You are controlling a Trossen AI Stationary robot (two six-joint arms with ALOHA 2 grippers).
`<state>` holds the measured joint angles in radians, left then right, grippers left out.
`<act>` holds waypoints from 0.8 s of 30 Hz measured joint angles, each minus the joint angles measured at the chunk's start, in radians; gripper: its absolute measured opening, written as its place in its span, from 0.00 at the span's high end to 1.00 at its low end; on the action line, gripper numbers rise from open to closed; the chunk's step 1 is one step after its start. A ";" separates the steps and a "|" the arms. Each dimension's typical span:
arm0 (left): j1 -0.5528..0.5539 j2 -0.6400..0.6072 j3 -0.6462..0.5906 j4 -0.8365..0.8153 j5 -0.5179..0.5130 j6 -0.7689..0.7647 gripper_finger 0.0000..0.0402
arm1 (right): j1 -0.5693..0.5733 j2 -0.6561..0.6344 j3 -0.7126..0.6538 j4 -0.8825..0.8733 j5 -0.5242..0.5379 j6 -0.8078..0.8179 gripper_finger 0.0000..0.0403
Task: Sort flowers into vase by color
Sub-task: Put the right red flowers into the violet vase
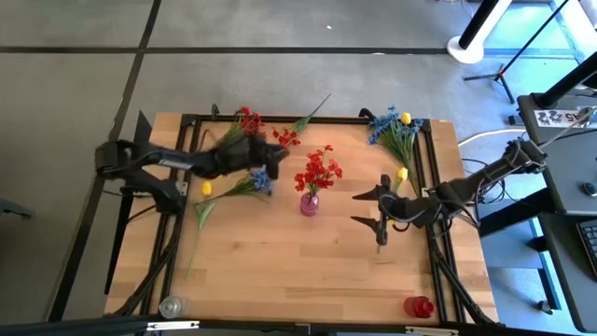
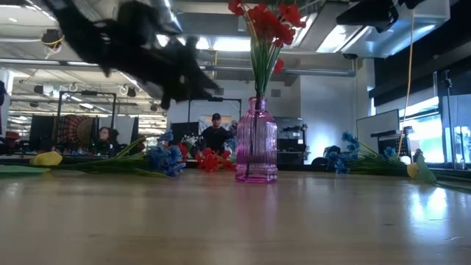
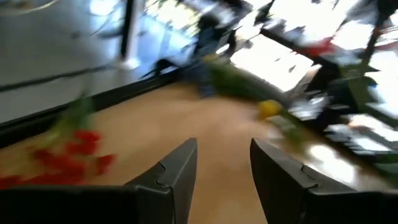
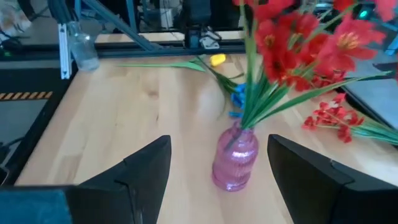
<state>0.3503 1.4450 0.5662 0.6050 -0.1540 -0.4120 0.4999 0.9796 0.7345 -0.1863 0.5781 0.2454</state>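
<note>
Blur smears the left wrist view, so the red blossoms and a yellow one on the wood there are only vague shapes. From above, the left gripper hangs over the back left of the table, its fingers a narrow gap apart with nothing between them; its tip overlaps a blue sprig, but does not touch it. A pink glass vase stands upright near the table's middle, holding a bunch of red flowers. More red sprigs lie near the back edge, a yellow blossom lies left of the blue sprig, and a blue and yellow bunch lies at the back right. The right gripper waits to the right of the vase, spread wide and empty, facing it. A clear vase and a red vase stand at the front corners. The wooden table sits on grey floor; at table height a lit workshop with a person shows behind.
</note>
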 joint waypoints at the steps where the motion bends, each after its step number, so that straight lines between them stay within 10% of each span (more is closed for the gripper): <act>1: 0.025 0.032 0.031 -0.038 -0.006 -0.002 0.64 | 0.000 0.005 0.000 -0.006 -0.001 0.011 0.34; 10: 0.174 0.293 0.258 -0.194 0.037 -0.006 0.64 | -0.002 0.042 -0.001 -0.035 -0.001 0.042 0.34; 24: 0.175 0.450 0.282 -0.202 -0.018 -0.020 0.64 | -0.012 0.068 -0.001 -0.036 0.057 0.045 0.34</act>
<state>0.5255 1.8954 0.8482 0.4031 -0.1717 -0.4315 0.4883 1.0474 0.7338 -0.2218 0.6348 0.2905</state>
